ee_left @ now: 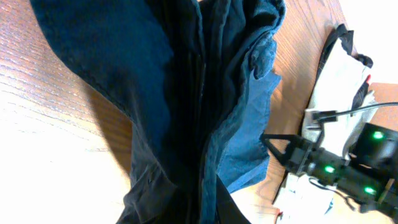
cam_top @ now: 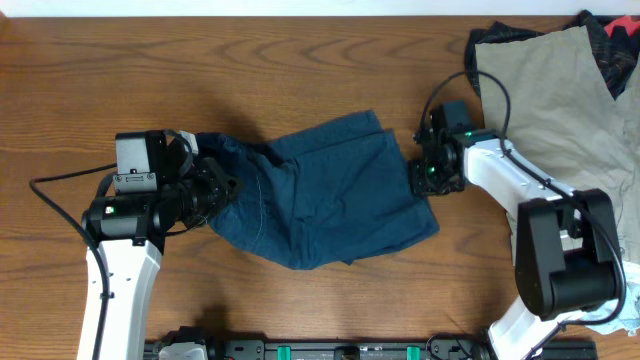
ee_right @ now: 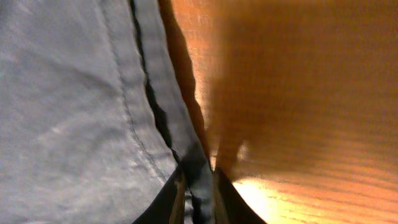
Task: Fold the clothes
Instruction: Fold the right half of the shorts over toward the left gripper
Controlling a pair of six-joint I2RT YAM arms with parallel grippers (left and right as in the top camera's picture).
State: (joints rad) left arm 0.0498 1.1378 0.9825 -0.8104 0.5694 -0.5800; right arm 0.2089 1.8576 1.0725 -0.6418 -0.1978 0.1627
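- Blue garment [cam_top: 325, 195]: lies mid-desk [cam_top: 250, 60], its right part flat and folded, with one layer over another.
- Left pincer [cam_top: 218, 190]: at the garment's left end. Cloth is bunched and lifted into it, so it appears clamped on the fabric, though the fingertips are buried in cloth.
- Right pincer [cam_top: 425, 178]: at the garment's right edge, nipped onto the hem, which runs between its fingers in the wrist view.
- Khaki garment [cam_top: 560, 90] and dark patterned piece [cam_top: 612, 40]: heaped at the far right corner, apart from both pincers.
- Progress, as judged: early. The first item is gripped at both ends but only partly folded, and the heap is left to do.
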